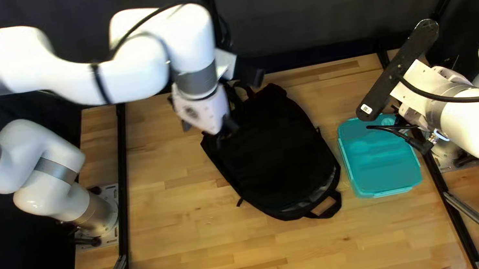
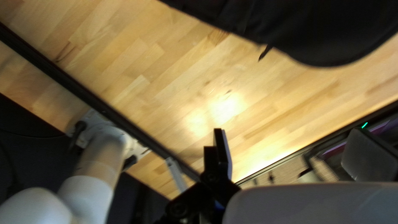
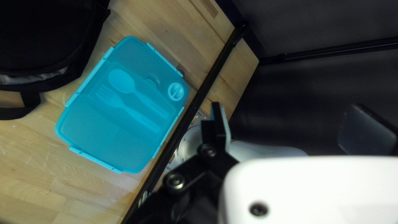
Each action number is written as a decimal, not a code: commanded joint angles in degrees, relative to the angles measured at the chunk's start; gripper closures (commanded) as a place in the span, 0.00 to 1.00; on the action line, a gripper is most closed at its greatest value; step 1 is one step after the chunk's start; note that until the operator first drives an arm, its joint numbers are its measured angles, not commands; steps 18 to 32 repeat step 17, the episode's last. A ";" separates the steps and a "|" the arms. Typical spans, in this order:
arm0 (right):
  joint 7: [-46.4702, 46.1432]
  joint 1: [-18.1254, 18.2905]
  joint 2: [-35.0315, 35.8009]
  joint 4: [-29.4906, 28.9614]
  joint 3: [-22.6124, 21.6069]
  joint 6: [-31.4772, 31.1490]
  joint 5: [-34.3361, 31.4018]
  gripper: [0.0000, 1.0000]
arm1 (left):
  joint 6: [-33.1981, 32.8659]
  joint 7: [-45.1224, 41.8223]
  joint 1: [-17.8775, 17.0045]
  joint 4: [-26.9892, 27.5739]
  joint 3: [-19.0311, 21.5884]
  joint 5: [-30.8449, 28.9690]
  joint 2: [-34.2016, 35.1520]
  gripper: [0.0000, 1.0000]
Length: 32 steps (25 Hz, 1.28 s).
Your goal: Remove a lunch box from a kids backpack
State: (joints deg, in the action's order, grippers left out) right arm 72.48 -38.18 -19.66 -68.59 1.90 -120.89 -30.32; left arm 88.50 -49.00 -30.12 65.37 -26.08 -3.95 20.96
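My left gripper [image 1: 204, 133] is over the far-left part of the black backpack [image 1: 282, 153], which lies flat on the table. In the left wrist view my left gripper [image 2: 290, 153] has its fingers wide apart with nothing between them; the backpack [image 2: 302, 29] is ahead of it. The teal lunch box [image 1: 382, 162] rests on the table just right of the backpack, outside it. My right gripper [image 1: 408, 132] is above its far-right corner. In the right wrist view my right gripper [image 3: 290, 130] stands open and empty, beside the lunch box [image 3: 120, 112], whose top shows a spoon and fork.
A black frame rail [image 1: 123, 194] runs along the table's left side, and another rail [image 1: 448, 196] along its right. Bare wood [image 1: 275, 259] lies in front of the backpack. My left arm [image 1: 130, 75] reaches across the far side at a height.
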 commanded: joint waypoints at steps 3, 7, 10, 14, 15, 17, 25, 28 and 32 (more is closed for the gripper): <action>-0.05 0.17 -0.45 0.25 0.17 -0.29 -0.07 0.00 | 3.56 -10.01 -0.35 -6.31 10.02 -5.00 8.88 0.00; -1.24 -0.63 2.06 -0.18 -0.63 0.45 -1.94 0.00 | 3.39 -11.16 -0.33 -7.18 10.89 -5.50 9.26 0.00; -1.24 -0.63 2.06 -0.18 -0.63 0.45 -1.94 0.00 | 3.39 -11.16 -0.33 -7.18 10.89 -5.50 9.26 0.00; -1.24 -0.63 2.06 -0.18 -0.63 0.45 -1.94 0.00 | 3.39 -11.16 -0.33 -7.18 10.89 -5.50 9.26 0.00; -1.24 -0.63 2.06 -0.18 -0.63 0.45 -1.94 0.00 | 3.39 -11.16 -0.33 -7.18 10.89 -5.50 9.26 0.00; -1.24 -0.63 2.06 -0.18 -0.63 0.45 -1.94 0.00 | 3.39 -11.16 -0.33 -7.18 10.89 -5.50 9.26 0.00; -1.24 -0.63 2.06 -0.18 -0.63 0.45 -1.94 0.00 | 3.39 -11.16 -0.33 -7.18 10.89 -5.50 9.26 0.00; -1.24 -0.63 2.06 -0.18 -0.63 0.45 -1.94 0.00 | 3.39 -11.16 -0.33 -7.18 10.89 -5.50 9.26 0.00; -1.24 -0.63 2.06 -0.18 -0.63 0.45 -1.94 0.00 | 3.39 -11.16 -0.33 -7.18 10.89 -5.50 9.26 0.00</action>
